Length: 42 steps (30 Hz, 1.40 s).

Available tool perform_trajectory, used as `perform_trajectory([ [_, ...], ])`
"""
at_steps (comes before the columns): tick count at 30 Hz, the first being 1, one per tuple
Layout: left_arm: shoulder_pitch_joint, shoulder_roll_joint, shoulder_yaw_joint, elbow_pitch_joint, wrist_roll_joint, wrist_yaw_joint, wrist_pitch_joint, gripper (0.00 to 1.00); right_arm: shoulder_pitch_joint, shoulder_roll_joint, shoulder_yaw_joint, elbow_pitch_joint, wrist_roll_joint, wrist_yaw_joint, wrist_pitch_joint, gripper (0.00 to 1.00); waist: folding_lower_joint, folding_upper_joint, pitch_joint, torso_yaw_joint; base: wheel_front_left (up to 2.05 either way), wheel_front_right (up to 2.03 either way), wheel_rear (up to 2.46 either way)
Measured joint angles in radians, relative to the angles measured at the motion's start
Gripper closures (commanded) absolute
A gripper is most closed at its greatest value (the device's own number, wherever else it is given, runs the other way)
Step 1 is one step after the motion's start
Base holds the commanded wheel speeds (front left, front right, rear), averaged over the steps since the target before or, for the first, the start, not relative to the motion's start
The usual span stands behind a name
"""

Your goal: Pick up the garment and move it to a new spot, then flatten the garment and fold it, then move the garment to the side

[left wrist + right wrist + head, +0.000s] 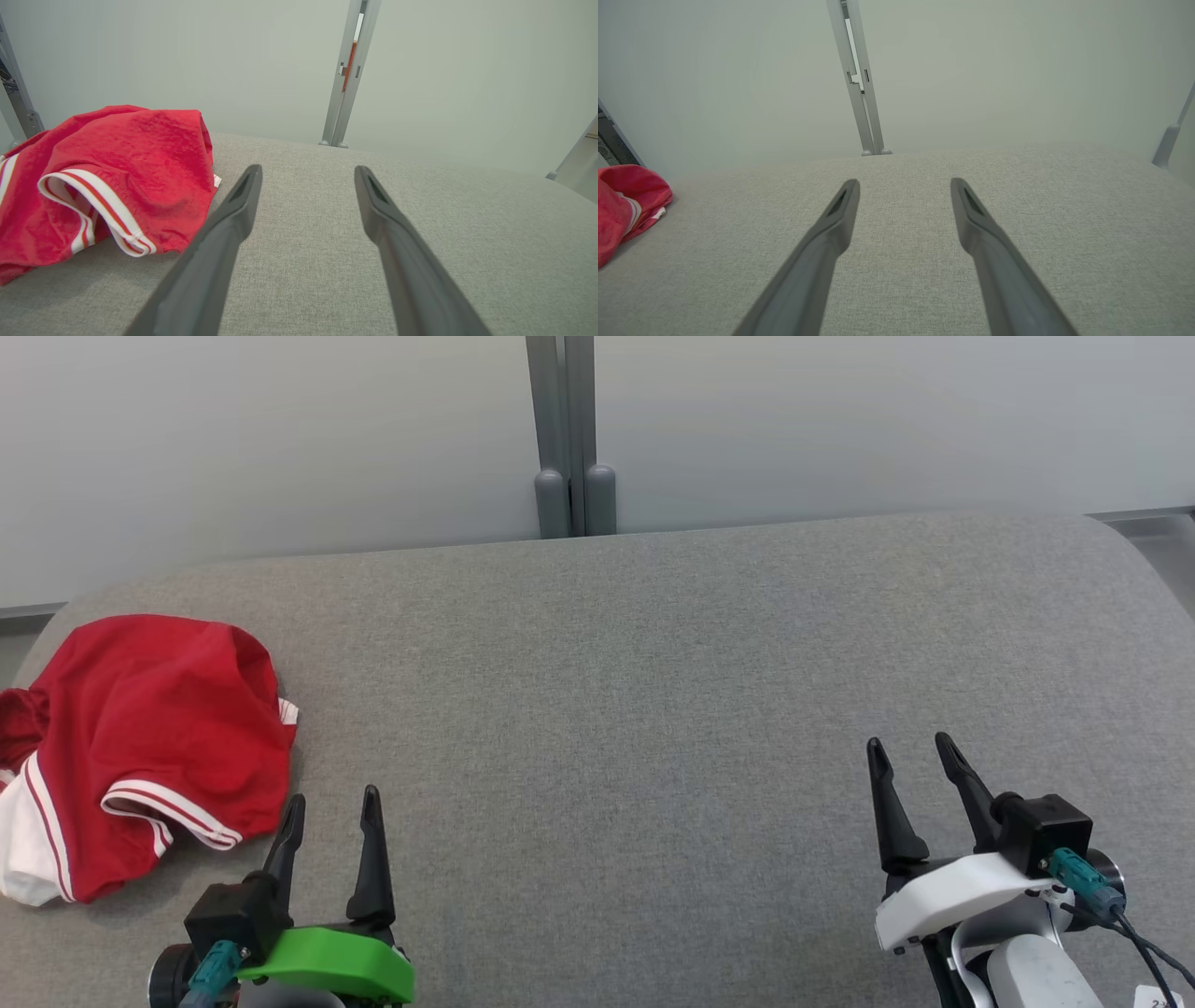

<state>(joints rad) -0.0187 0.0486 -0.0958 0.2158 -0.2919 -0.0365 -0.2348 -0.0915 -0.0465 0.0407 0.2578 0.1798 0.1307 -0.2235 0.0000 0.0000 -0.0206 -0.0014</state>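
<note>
The red garment (154,747) lies crumpled at the left end of the grey table (653,691). The left gripper (332,807) hangs just beside it, fingers spread and empty. The right gripper (910,751) is well apart, also spread.

Red garment (149,747) lies crumpled beside the spread left hand (333,794)

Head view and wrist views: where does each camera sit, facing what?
Head view: on the head, looking down at the grey surface; left hand and right hand show, open.
Left wrist view: on that wrist, facing along its fingers; red garment close left.
Right wrist view: likewise, its fingers; garment far left.
Shared: garment, grey post.
</note>
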Motion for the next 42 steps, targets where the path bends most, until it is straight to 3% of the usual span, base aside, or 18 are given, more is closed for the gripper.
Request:
perform_trajectory([
  [16, 0.007, 0.000, -0.009, 0.012, 0.070, 0.000, -0.029, 0.00, 0.000, -0.001, 0.008, 0.002, -0.092, 0.000, -0.030, 0.00, 0.0000, 0.0000, -0.006, 0.000, 0.00, 0.00, 0.00],
  [42, 0.007, 0.000, 0.007, 0.010, 0.012, 0.011, -0.029, 0.00, -0.001, -0.002, -0.002, 0.014, -0.036, 0.000, -0.034, 0.00, 0.0000, 0.0000, 0.004, 0.005, 0.00, 0.00, 0.00],
])
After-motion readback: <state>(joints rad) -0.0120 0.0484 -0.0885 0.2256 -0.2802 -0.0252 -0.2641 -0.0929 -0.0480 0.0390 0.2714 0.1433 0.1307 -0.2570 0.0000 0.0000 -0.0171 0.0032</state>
